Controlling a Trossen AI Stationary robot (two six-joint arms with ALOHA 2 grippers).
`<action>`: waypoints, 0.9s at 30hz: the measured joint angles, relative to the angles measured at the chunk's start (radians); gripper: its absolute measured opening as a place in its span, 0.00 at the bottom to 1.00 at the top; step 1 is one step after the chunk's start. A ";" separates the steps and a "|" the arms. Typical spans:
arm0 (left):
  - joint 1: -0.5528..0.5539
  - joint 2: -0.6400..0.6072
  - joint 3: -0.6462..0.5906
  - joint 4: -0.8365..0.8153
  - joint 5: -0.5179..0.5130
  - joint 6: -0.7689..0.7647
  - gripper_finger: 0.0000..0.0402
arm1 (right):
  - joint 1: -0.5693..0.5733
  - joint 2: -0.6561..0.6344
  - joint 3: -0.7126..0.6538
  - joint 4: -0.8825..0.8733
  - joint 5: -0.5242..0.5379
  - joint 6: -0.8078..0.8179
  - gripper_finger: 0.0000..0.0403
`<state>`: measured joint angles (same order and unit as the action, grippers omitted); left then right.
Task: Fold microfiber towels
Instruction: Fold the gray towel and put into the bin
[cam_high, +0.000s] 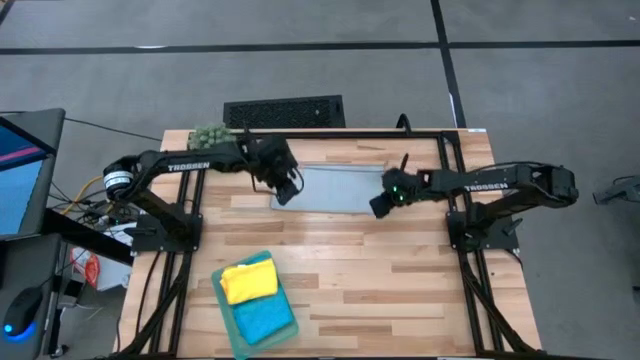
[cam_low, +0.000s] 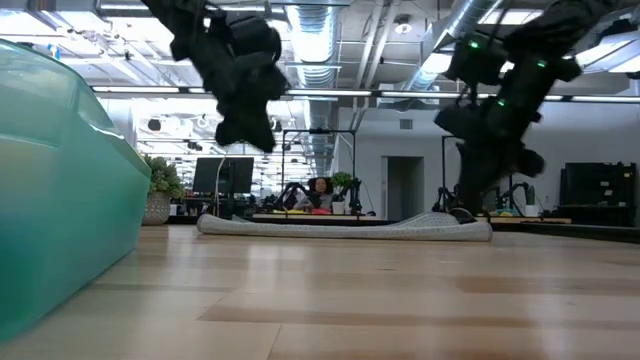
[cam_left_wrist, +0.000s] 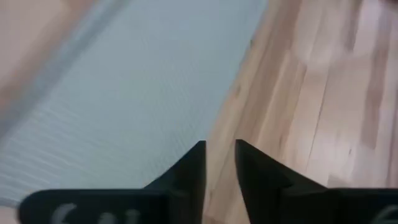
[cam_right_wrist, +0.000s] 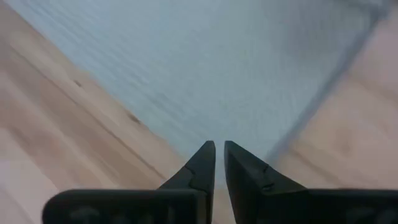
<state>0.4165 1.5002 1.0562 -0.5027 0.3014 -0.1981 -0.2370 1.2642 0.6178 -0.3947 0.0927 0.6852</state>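
We can see the left gripper (cam_left_wrist: 219, 155) with its fingers (cam_left_wrist: 193, 163) parted by just a narrow gap, nothing between them, hovering over the edge of the light grey towel (cam_left_wrist: 124, 93) where the cloth meets bare wood. The right gripper (cam_right_wrist: 219, 152) looks much the same: fingers (cam_right_wrist: 202, 163) a slim slit apart, empty, right at the towel's edge (cam_right_wrist: 217, 68). From overhead the left gripper (cam_high: 285, 185) sits at the towel's left end and the right gripper (cam_high: 385, 200) at its right end, with the grey towel (cam_high: 335, 187) lying flat between them toward the far side of the table (cam_high: 400, 280). In the low view the towel (cam_low: 345, 227) is a thin flat strip on the wood; the left gripper (cam_low: 240, 115) hangs clear above it, while the right gripper (cam_low: 470, 190) is lower, close to the cloth's end. Nearer the front left there's a stack of other towels: a yellow towel (cam_high: 248, 282) on top, a bright blue towel (cam_high: 264, 320) under it, both in a teal green plastic bin. A small fuzzy green plant ball (cam_high: 209, 133) sits at the table's far left corner.
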 joint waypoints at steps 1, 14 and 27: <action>-0.017 0.000 -0.029 0.018 -0.003 -0.009 0.16 | 0.028 0.000 -0.017 -0.002 0.020 0.030 0.14; -0.098 0.008 -0.288 0.183 -0.212 -0.156 0.03 | 0.117 0.001 -0.120 0.017 0.118 0.206 0.13; -0.099 0.008 -0.325 0.210 -0.214 -0.174 0.02 | 0.118 -0.042 -0.141 0.001 0.115 0.240 0.13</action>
<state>0.3176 1.5078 0.7311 -0.2927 0.0876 -0.3721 -0.1188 1.2224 0.4763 -0.3933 0.2078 0.9253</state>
